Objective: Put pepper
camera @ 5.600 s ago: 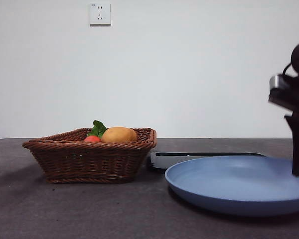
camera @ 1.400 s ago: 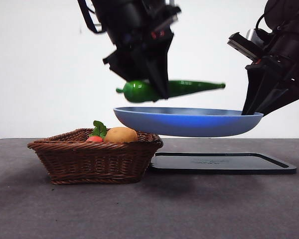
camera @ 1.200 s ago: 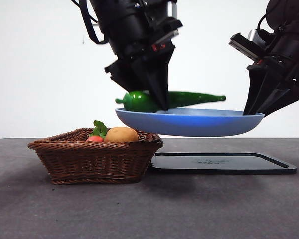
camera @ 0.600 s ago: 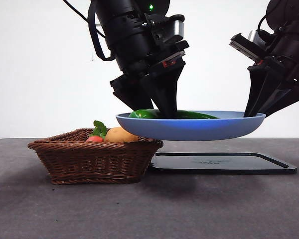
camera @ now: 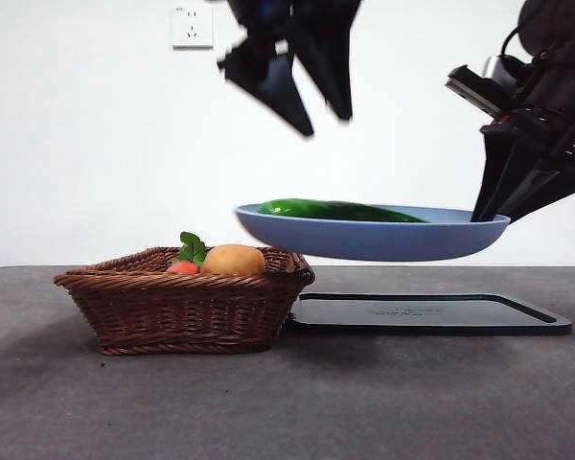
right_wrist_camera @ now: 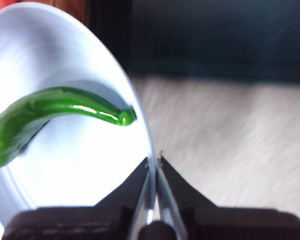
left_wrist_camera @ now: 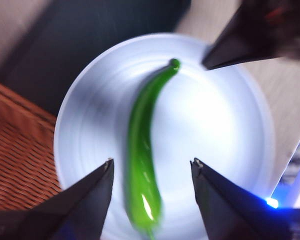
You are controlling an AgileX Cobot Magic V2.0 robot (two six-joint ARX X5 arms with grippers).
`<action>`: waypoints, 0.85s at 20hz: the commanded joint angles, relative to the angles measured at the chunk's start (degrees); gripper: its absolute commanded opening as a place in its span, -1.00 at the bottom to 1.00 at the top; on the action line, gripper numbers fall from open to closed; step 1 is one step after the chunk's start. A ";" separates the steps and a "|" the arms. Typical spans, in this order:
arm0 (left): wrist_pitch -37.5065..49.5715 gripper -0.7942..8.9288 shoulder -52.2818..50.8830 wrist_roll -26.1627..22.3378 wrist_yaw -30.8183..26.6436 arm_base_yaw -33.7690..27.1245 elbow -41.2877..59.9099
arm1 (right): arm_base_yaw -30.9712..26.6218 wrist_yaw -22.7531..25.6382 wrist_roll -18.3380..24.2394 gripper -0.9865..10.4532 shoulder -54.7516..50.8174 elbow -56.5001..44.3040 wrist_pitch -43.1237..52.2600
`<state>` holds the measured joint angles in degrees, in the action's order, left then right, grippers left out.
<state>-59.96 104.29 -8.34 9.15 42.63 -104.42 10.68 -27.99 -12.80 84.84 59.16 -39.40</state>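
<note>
The long glossy green pepper point(camera: 340, 210) lies in the blue plate point(camera: 374, 240), which hangs in the air above the black tray. It also shows in the left wrist view point(left_wrist_camera: 142, 160) and in the right wrist view point(right_wrist_camera: 50, 112). My left gripper point(camera: 316, 115) is open and empty, well above the pepper; in its own view point(left_wrist_camera: 150, 167) the jaws stand wide on either side of the pepper. My right gripper point(right_wrist_camera: 154, 160) is shut on the plate's rim point(right_wrist_camera: 145, 135) and holds the plate level at the right point(camera: 489, 206).
A brown wicker basket point(camera: 182, 302) stands on the dark table at the left, holding a round orange-tan fruit point(camera: 232, 260) and a small red fruit with green leaves point(camera: 180, 261). A flat black tray point(camera: 426, 313) lies under the raised plate. A wall socket point(camera: 192, 26) is on the back wall.
My left gripper has let go of the pepper into the plate, opened, and risen upward. The right gripper still holds the plate and has lifted it off the table.
</note>
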 commanded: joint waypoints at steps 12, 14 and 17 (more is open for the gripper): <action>-1.01 -0.28 -26.75 0.85 -0.11 -4.85 -2.60 | -11.37 0.00 -0.85 -0.82 18.95 15.47 3.58; -1.51 -0.28 -29.77 1.29 -0.07 -4.85 -2.60 | -11.67 -0.02 -0.81 -0.82 22.43 17.46 4.24; -2.19 -0.28 -33.00 2.67 0.00 -4.83 -2.60 | -11.78 0.07 -0.83 -0.82 25.70 18.21 5.73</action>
<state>-62.41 70.67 -6.52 9.13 37.54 -105.56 -1.13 -27.46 -13.13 109.54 76.07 -33.95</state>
